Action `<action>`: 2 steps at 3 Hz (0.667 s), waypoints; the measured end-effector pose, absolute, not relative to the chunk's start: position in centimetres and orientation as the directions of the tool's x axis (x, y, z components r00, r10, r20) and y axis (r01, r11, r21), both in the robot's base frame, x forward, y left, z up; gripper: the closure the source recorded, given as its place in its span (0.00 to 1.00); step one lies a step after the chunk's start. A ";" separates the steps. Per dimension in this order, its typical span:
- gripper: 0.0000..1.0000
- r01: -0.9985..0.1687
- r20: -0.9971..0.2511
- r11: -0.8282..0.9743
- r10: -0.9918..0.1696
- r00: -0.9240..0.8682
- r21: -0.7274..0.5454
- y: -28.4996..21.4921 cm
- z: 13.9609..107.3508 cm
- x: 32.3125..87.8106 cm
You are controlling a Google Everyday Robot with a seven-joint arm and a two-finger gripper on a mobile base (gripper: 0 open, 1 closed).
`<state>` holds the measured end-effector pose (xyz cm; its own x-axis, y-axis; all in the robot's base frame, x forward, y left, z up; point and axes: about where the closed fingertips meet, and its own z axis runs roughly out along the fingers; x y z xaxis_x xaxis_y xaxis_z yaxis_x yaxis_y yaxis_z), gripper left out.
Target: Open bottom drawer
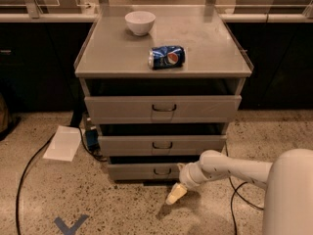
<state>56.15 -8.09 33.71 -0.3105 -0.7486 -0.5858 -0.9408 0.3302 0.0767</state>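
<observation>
Both fingers of the gripper are wide open at its pale tip, holding nothing, low over the speckled floor. A white bowl and a blue can rest on the cabinet top. The bottom drawer sits just up-left of the tip, its handle near but untouched.
</observation>
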 end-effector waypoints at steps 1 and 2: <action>0.00 -0.944 -0.588 0.320 -0.750 -0.303 0.078 -7.0 31.5 56.9; 0.00 -0.948 -0.589 0.301 -0.750 -0.303 0.104 -5.3 28.2 57.9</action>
